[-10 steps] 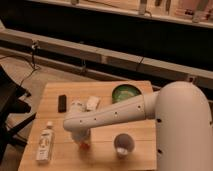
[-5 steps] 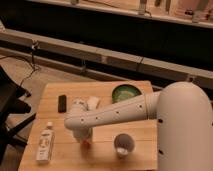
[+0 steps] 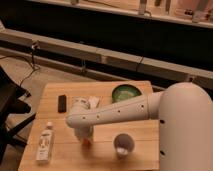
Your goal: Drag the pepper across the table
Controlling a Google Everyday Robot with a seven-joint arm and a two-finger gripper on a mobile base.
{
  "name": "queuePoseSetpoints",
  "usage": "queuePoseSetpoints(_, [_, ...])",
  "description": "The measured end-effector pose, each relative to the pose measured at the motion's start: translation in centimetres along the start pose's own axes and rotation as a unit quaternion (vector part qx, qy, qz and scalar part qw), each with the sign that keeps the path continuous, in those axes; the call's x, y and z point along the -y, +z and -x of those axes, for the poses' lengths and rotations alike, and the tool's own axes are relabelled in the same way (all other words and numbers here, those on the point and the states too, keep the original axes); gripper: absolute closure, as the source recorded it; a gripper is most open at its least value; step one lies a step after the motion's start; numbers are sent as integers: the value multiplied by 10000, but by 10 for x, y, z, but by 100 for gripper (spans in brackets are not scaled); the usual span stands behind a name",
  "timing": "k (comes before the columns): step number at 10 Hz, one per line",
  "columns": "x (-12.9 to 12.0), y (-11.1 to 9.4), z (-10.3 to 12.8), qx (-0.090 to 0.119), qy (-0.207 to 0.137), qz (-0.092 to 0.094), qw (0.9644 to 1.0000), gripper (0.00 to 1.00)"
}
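The pepper [image 3: 87,143] is a small red-orange shape lying on the light wooden table [image 3: 105,152], near its front middle. My gripper [image 3: 85,136] hangs from the white arm's wrist and points down right over the pepper, hiding most of it. The arm [image 3: 120,114] reaches in from the right across the middle of the table. I cannot tell whether the gripper touches or holds the pepper.
A white bottle [image 3: 45,146] lies at the front left. A black block [image 3: 62,103] sits at the back left, and a white packet [image 3: 89,102] is beside it. A green bowl [image 3: 125,93] stands at the back right. A dark grey cup [image 3: 123,144] stands right of the pepper.
The wrist, the gripper and the pepper under it have shifted slightly to the right. The other objects have not moved.
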Motion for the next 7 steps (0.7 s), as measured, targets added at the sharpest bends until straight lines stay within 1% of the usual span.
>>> queuePoseSetpoints(4, [-9,-2,-7,-1,37,-16,10000,100])
queuePoseSetpoints(7, [-10,-3,-9,-1,32,-27,10000,100])
